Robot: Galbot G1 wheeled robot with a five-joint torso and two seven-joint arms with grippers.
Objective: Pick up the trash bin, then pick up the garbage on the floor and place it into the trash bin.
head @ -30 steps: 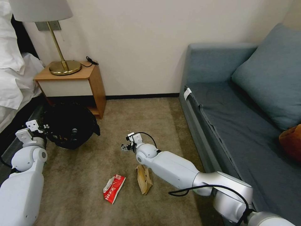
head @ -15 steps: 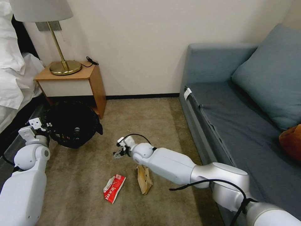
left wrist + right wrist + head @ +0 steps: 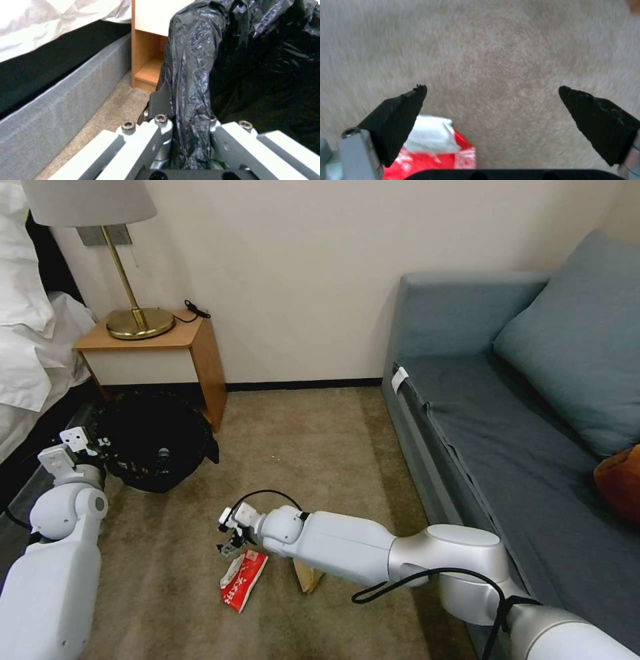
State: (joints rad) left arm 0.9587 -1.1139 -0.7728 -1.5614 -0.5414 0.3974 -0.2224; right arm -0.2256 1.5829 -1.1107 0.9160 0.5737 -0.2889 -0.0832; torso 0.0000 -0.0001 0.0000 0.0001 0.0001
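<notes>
The trash bin (image 3: pixel 157 447), lined with a crinkled black bag, is by the nightstand. My left gripper (image 3: pixel 101 444) is shut on its left rim. The left wrist view shows that gripper (image 3: pixel 190 122) pinching the black-bagged rim of the bin (image 3: pixel 196 62). My right gripper (image 3: pixel 230 543) hangs open just above the top end of the red-and-white crumpled packet (image 3: pixel 241 580) on the carpet. In the right wrist view the packet (image 3: pixel 433 152) lies beside one finger (image 3: pixel 400 110) of the open gripper (image 3: pixel 491 90). A tan paper wrapper (image 3: pixel 308 579) lies to the packet's right, partly hidden under my right forearm.
A wooden nightstand (image 3: pixel 200 353) with a brass lamp (image 3: pixel 137 320) stands against the wall behind the bin. A bed (image 3: pixel 27 347) lies on the left and a blue sofa (image 3: pixel 500 413) on the right. Open carpet (image 3: pixel 307 447) lies between them.
My right arm has swung left and toward me and come down, from the open carpet to just above the red-and-white packet. The bin and my left gripper shifted slightly.
</notes>
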